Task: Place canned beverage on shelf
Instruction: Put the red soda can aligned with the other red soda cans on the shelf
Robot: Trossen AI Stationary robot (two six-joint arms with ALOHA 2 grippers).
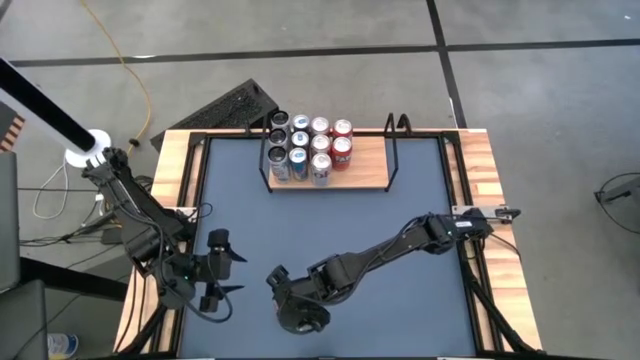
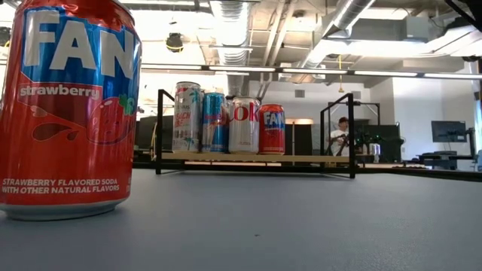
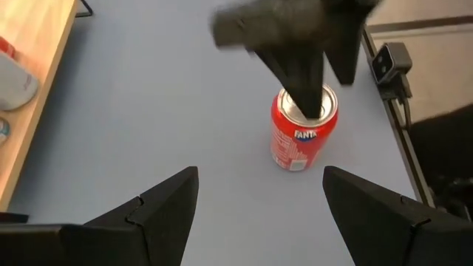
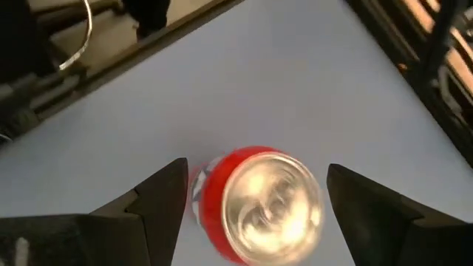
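A red strawberry soda can (image 3: 302,131) stands upright on the blue-grey table (image 1: 400,210), near its front edge and well apart from the shelf (image 1: 360,172) at the back edge. The right gripper (image 4: 255,196) hangs directly above the can, its fingers spread wide on either side of the top, not gripping it. The left gripper (image 1: 218,268) waits raised by the front left corner, pointed toward the can, its fingers partly open and holding nothing. On the shelf, a group of cans (image 1: 308,150) fills the left end; its right end is bare wood
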